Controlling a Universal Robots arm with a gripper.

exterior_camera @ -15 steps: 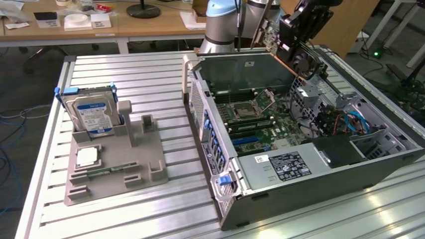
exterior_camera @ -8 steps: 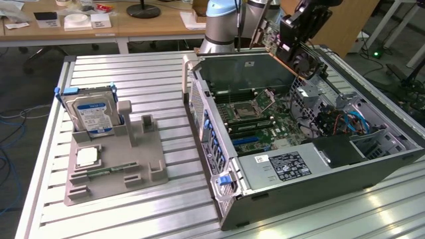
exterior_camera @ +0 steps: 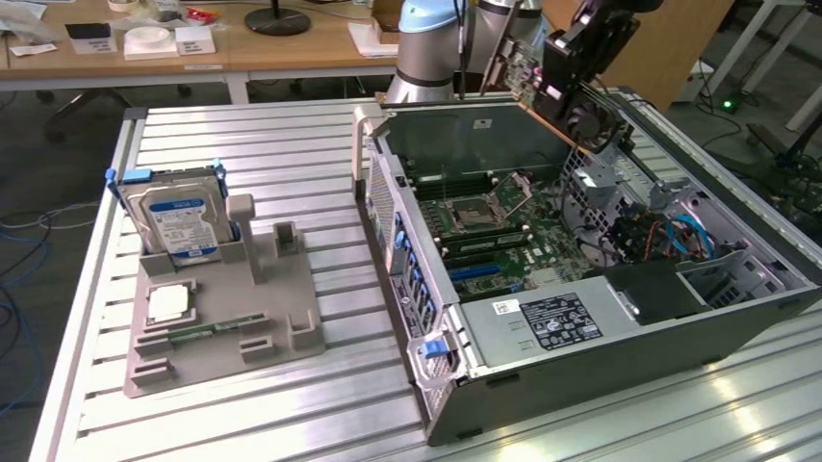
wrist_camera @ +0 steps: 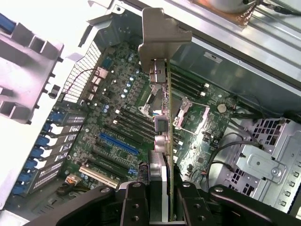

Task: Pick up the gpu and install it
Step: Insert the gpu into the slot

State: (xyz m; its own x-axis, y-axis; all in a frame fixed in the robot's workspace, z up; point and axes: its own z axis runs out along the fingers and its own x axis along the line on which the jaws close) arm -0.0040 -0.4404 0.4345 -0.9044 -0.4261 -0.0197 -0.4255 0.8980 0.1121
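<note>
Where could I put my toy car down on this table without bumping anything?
Bare table slats lie beyond the grey holder and in front of it and the computer case. Crowded: the holder, with the hard drive, and the open case, where the gripper holds the gpu overhead.

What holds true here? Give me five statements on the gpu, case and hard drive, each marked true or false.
1. The gripper grips the gpu above the case. True.
2. The gpu is seated in a slot. False: it hangs in the air over the motherboard.
3. The hard drive stands upright in the grey holder. True.
4. The case is closed. False: its side is open and the motherboard is exposed.
5. The holder sits to the exterior view's right of the case. False: it sits to the left.
</note>
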